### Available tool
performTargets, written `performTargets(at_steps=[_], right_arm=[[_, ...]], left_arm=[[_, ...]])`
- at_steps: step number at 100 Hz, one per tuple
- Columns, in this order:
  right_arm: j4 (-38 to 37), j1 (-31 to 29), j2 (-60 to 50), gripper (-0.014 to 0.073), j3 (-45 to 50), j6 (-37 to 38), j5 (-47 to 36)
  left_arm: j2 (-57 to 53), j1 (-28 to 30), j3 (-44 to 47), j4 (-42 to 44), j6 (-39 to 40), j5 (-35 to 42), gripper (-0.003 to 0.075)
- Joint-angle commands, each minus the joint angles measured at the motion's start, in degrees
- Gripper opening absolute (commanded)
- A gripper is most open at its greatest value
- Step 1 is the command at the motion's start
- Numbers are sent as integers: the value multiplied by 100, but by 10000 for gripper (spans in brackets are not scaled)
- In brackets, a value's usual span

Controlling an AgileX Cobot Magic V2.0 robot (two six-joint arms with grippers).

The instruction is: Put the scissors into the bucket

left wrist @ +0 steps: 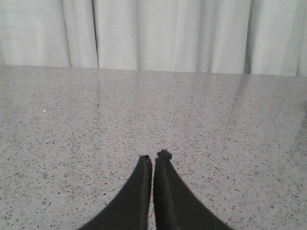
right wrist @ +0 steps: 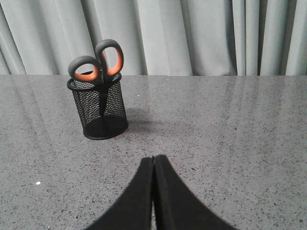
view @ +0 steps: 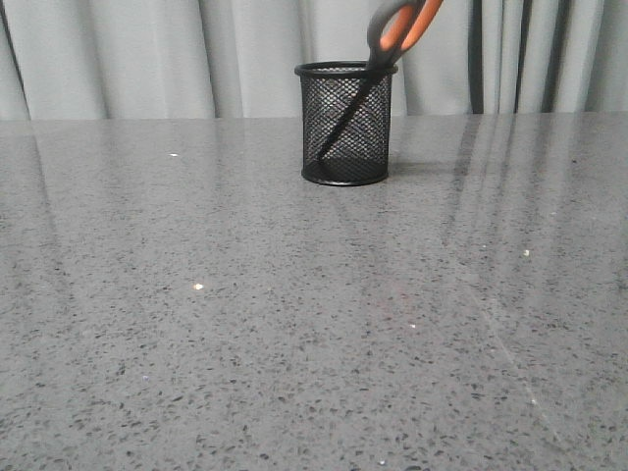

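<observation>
Scissors [view: 397, 34]: stood blades-down inside the bucket [view: 345, 128], handles leaning toward 1 o'clock.
Bucket: upright on the tabletop [view: 294, 324].
Left pincer [left wrist: 154, 160]: pressed together, empty.
Right pincer [right wrist: 154, 160]: pressed together, empty.

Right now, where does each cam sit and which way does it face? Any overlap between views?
Front view: low, looking forward over the table at the bucket holding the scissors; no robot parts visible.
Left wrist view: on the left arm, facing bare tabletop and the curtain; left gripper shut.
Right wrist view: on the right arm, facing the bucket and scissors; right gripper shut.
Shared: front and right wrist both show bucket and scissors.
</observation>
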State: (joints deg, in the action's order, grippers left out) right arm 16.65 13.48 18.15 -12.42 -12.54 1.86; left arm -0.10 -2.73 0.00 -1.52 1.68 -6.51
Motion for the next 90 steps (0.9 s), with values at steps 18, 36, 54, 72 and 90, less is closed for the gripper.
performTargets(at_steps=[18,36,54,72,90], right_arm=[[20,-25,44,-57,-149,-19,-480],[20,-25,44,-57,-149,-19,-480],[20,-25,44,-57,-149,-19,-508],[-218,-91,32,-57,117,12,-921],[-1026,-563,-539,-57,813,695,-1290]], left_arm=[[-165,3,230,-47,55,412,-20],[-165,3,230,-47,55,412,-20],[-165,3,230,-47,55,412,-20],[-165,3,230,-47,55,412,-19],[-165,3,230,-47,55,412,-20]])
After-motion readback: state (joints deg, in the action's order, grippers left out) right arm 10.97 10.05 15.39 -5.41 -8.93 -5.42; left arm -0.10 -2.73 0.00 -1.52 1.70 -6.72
